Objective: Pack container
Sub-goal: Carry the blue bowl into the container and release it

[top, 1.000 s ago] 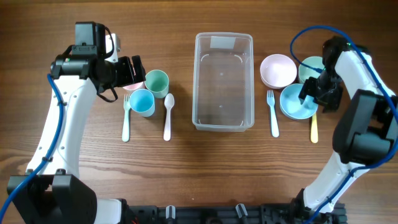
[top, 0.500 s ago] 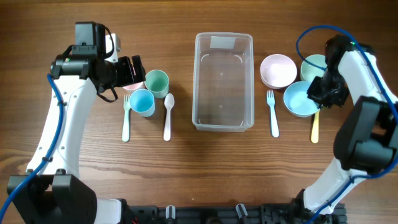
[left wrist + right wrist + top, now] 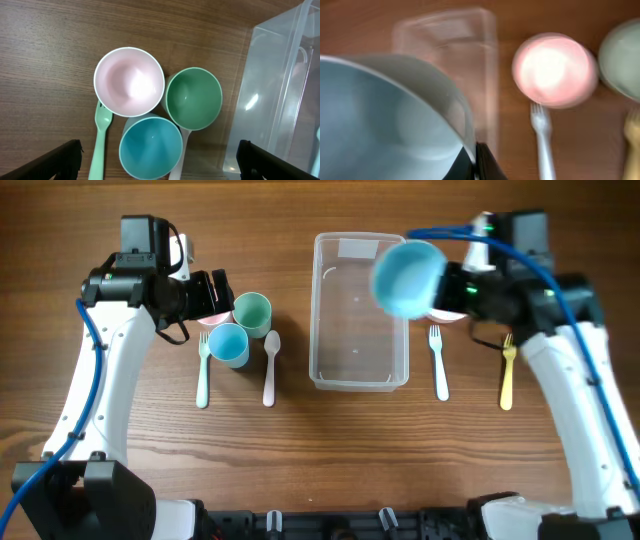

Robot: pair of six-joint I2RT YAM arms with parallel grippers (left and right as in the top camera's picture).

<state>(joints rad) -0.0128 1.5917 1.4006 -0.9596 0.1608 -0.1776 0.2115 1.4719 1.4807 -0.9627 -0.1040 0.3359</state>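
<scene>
The clear container stands at the table's middle. My right gripper is shut on the rim of a blue bowl, held raised and tilted over the container's right rim. In the blurred right wrist view the blue bowl fills the left, its rim pinched in the right gripper, with the container behind. My left gripper hangs open above the cups; in its wrist view the left gripper spans a pink cup, green cup and blue cup.
Left of the container lie a green fork and white spoon beside the green cup and blue cup. To the right are a white fork, yellow fork, pink bowl and green bowl.
My right gripper has shut on the blue bowl's rim, lifted it off the table and carried it left to above the container's right side. The left arm has not moved.
</scene>
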